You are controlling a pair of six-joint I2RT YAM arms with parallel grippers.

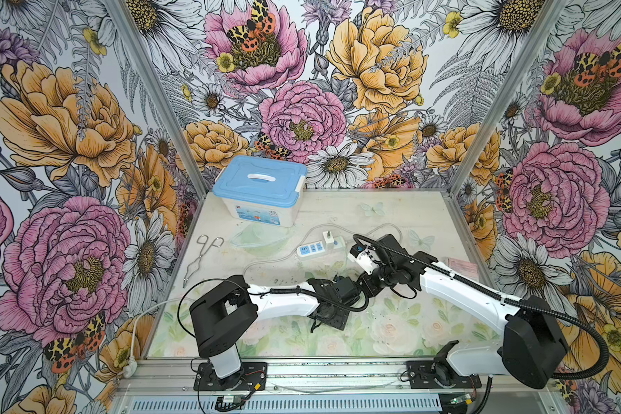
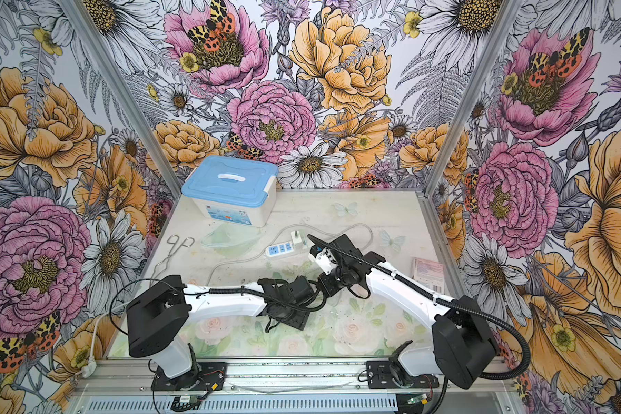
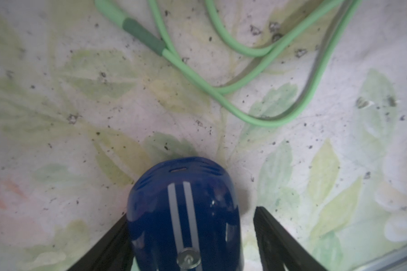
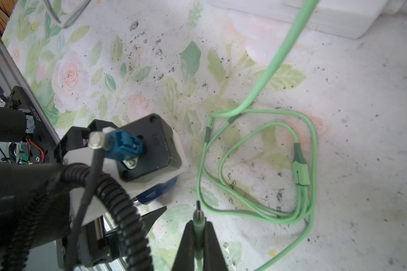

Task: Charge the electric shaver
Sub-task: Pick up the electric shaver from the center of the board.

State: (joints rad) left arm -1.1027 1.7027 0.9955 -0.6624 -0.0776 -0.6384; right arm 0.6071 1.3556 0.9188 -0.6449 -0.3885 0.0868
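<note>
1. The left gripper [image 3: 190, 213] straddles the small dark-blue, rounded, glossy plastic electric shaver [image 3: 183, 211] with its pale stripes. The jaws are spread, one finger against its flank and daylight beside the other, so nothing is clamped.
2. The shaver lies on the pale floral-print table [image 1: 391, 215], in the lower middle of both top views, hidden there under the left wrist.
3. The right gripper [image 4: 199, 221] is pinched tight on the plug [image 4: 199, 232] of the mint-green rubbery charging cable [image 4: 275, 63], metal tip poking out toward the shaver. The slack lies coiled loose on the table.
4. The shaver looks light and rigid, and that curved, shiny shell will likely slip or roll.
5. Best hold is probably across the flanks at mid-body, leaving the small slot [image 3: 178, 169] on the rounded end clear. That is likely the charging port.
6. A loose hold risks the plug simply shoving it away.
</note>
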